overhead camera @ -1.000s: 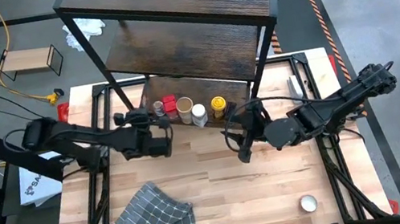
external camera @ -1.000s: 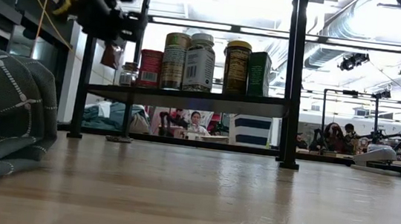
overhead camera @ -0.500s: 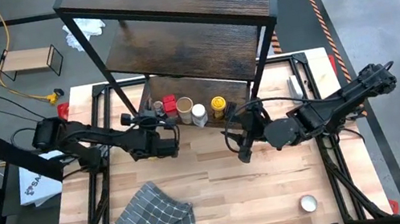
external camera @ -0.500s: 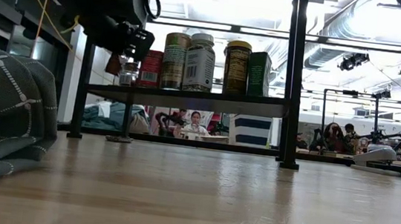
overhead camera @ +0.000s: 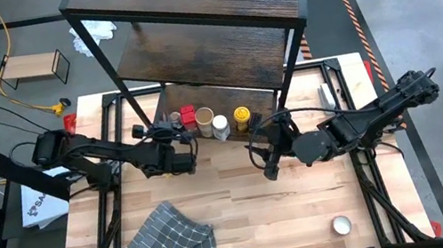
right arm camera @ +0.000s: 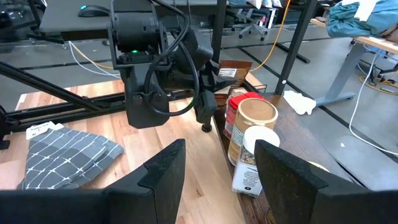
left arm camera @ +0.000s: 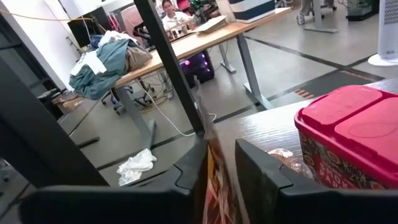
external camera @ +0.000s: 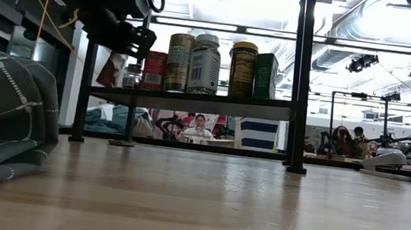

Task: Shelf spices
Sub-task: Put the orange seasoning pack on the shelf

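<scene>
While its fingers straddle a flat packet: left gripper parted, beside red-lidded tin on woodgrain shelf.

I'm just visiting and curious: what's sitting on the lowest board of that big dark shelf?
On the shelf's lowest board stands a row of spices: red, tan, white and yellow lids, plus a green box. The left gripper hides the row's end there, and the boards above cover its back.
</scene>
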